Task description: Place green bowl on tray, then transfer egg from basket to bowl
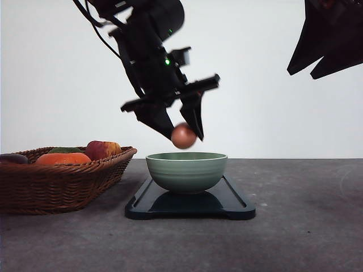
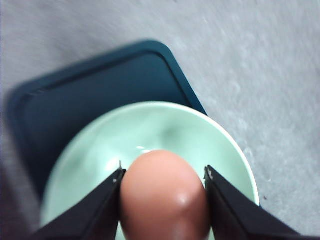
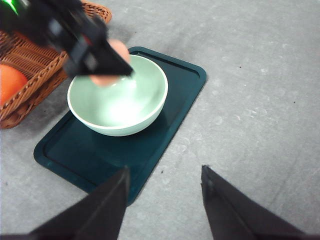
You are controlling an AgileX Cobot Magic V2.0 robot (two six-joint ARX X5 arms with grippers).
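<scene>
The left gripper (image 1: 183, 136) is clamping the egg (image 1: 183, 136) between its two dark fingers (image 2: 95, 210), one pressing on each side of the shell, and is holding it in the air just above the rim of the green bowl (image 1: 186, 171). In the left wrist view the egg (image 2: 164, 197) is hanging over the bowl's pale hollow (image 2: 140, 135), somewhat toward one side of it rather than over the middle.

The bowl is already sitting on the tray (image 1: 235, 205), roughly at its centre, with bare tray showing toward both short edges. The tray is lying on the grey table (image 1: 306, 226), and the basket (image 1: 57, 184) is standing just beside the tray's left edge, holding an orange fruit (image 1: 62, 158) and a reddish one (image 1: 102, 149).

The step in hand looks like the drop-off. To do it well, the arm should be carrying the egg a little further over the centre of the bowl and lowering it well inside the rim before parting the fingers, so that the shell is rolling a short way down the glaze and not falling. Opening slowly should keep the egg from sticking to one finger and being flung against the wall.

The right gripper (image 3: 165, 200) is hovering open and empty over the table off to the right of the tray, well clear of the bowl (image 3: 145, 107).
</scene>
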